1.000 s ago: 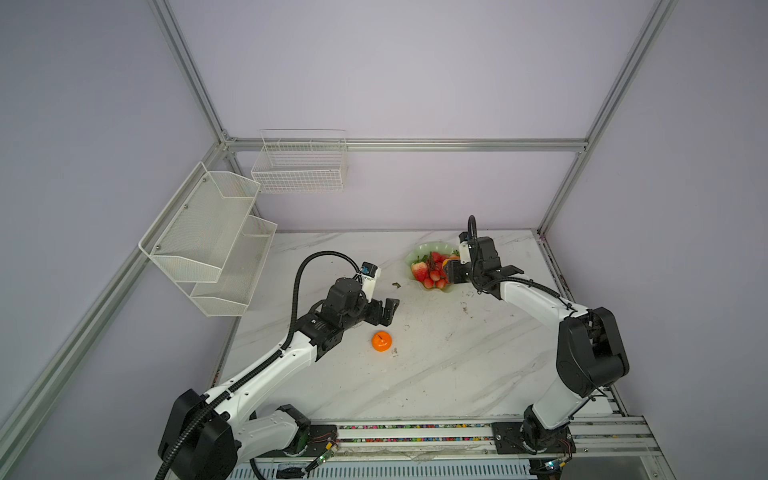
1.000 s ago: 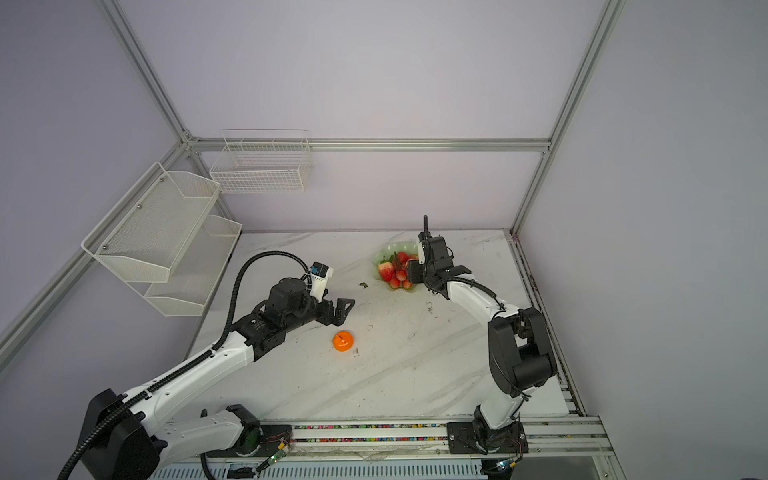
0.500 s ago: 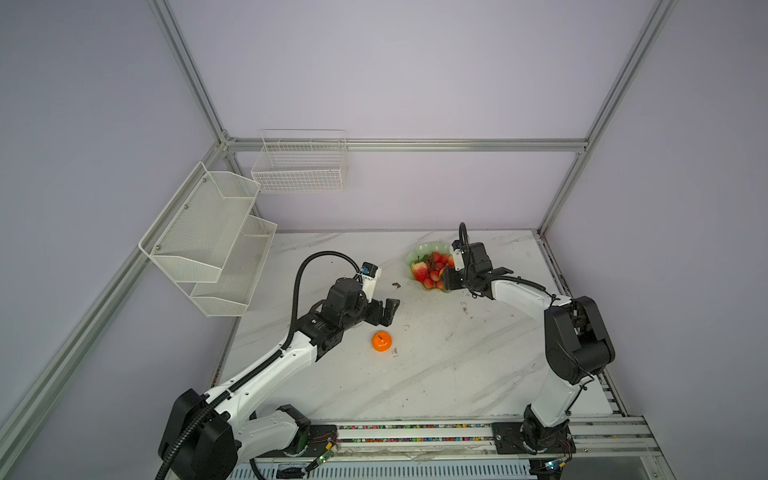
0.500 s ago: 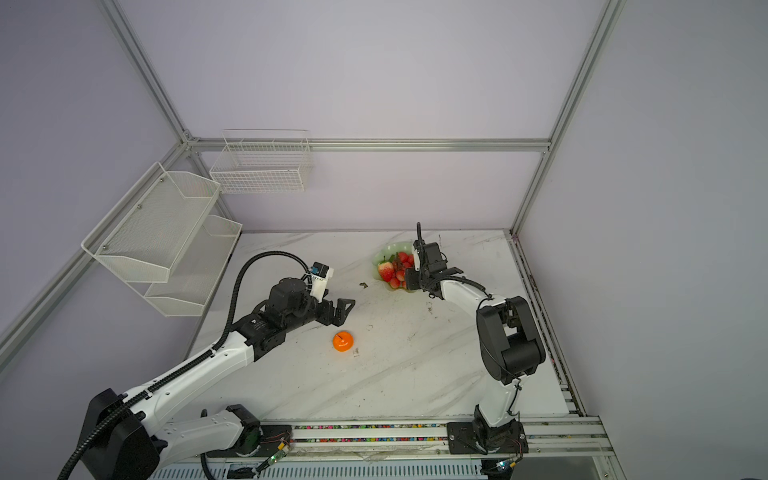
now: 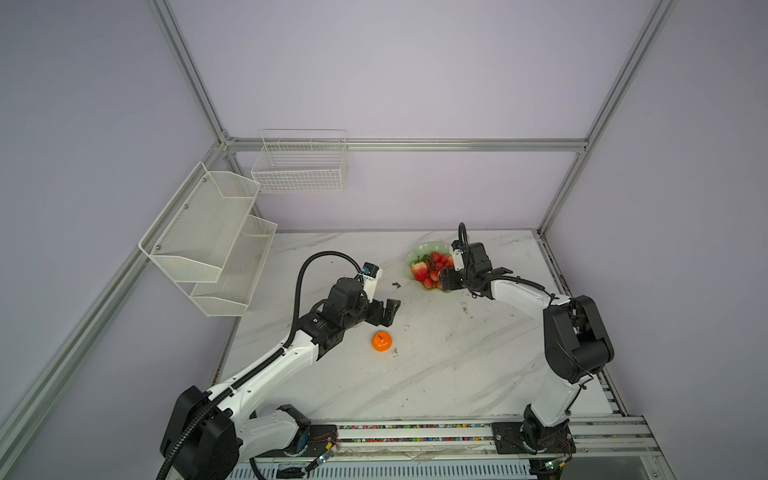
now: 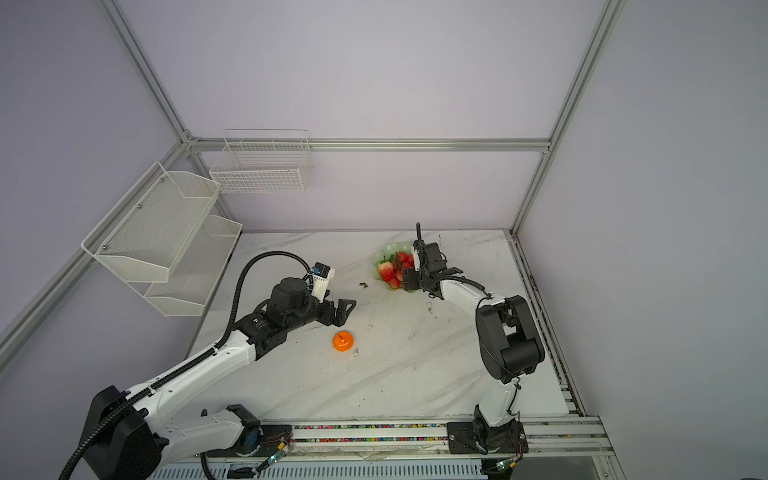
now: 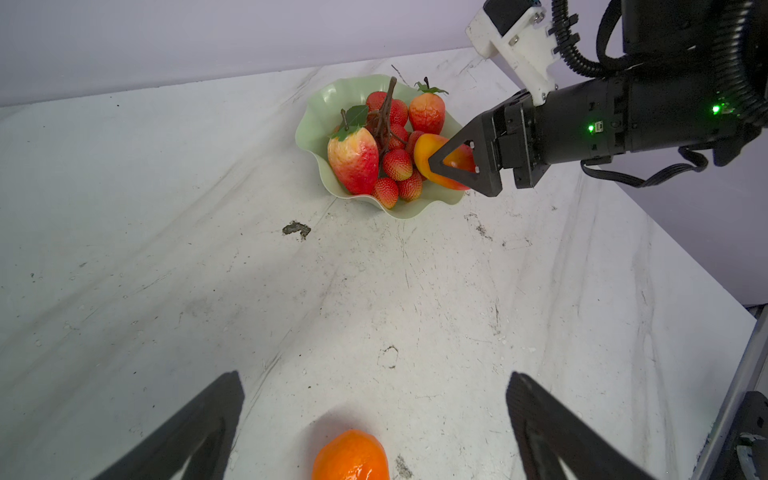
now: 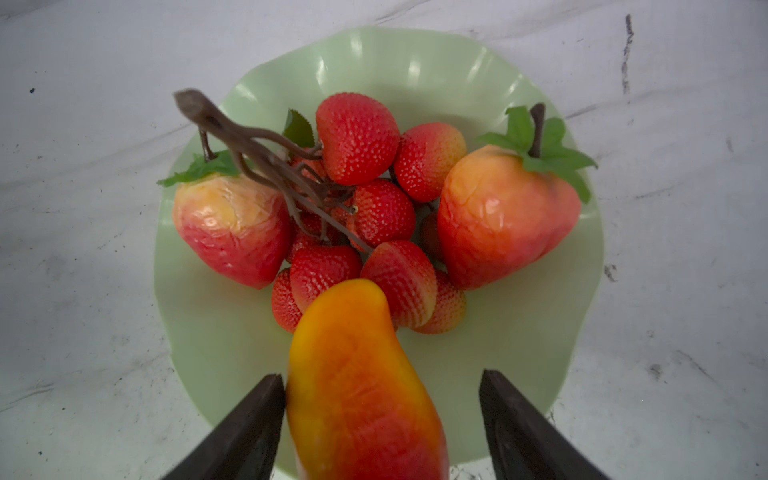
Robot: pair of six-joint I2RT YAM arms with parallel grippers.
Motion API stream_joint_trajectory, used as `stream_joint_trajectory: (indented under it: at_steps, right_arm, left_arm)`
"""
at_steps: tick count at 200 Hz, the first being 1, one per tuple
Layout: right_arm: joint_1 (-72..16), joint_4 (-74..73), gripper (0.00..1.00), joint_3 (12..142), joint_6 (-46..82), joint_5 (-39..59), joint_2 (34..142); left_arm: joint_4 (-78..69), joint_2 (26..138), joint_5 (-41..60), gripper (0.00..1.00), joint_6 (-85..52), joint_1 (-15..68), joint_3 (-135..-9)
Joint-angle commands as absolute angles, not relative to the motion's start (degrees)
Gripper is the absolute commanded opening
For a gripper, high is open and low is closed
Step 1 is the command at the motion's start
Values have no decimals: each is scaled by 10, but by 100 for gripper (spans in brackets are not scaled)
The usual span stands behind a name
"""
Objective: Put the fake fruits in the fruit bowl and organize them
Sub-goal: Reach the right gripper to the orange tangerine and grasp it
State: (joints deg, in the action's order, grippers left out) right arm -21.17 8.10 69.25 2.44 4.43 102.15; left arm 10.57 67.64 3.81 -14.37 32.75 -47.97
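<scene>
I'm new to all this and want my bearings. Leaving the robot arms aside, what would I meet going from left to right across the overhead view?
tiered mesh shelf → wire basket → orange → fruit bowl

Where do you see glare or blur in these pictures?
Right wrist view: the mango near the lens looks soft, and white glare streaks the fruit bowl. Both top views: even, flat light, the orange small but sharp.
</scene>
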Motion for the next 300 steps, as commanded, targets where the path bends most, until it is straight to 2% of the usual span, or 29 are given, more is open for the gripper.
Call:
stream_joint_trajectory:
  at_steps: [1, 57, 77, 109, 173, 213, 251, 266, 274, 288, 300]
  right_arm:
    - [-214, 68, 79, 690, 19, 28, 989]
    - [-236, 37, 81, 639, 41, 78, 891]
    - [-298, 39, 83, 617, 46, 96, 865]
    - [-414, -13, 84, 567, 95, 147, 850]
    - [-557, -93, 94, 530, 92, 91, 915]
    - [-588, -61, 94, 569, 102, -3, 987]
    - [-596, -80, 94, 592, 113, -9, 1044]
    - [-599, -68, 91, 608, 119, -18, 1068]
    - [-599, -64, 82, 614, 120, -17, 1075]
    - [-599, -61, 54, 618, 123, -24, 1078]
    - [-599, -65, 52, 614, 125, -31, 1071]
  left_arm:
    - [95, 662, 43, 100, -143, 324, -465]
    - [210, 596, -6, 100, -173, 324, -470]
    - [315, 571, -34, 100, -197, 312, -508]
    - [469, 541, 42, 100, -219, 269, -570]
    - [576, 457, -8, 100, -250, 237, -595]
    - [576, 445, -15, 100, -250, 235, -589]
    - [572, 450, -25, 100, -249, 232, -586]
    - [567, 453, -24, 100, -250, 232, -585]
    - [562, 453, -22, 100, -250, 232, -583]
    - [553, 450, -23, 100, -250, 231, -579]
    - [549, 450, -27, 100, -250, 231, -576]
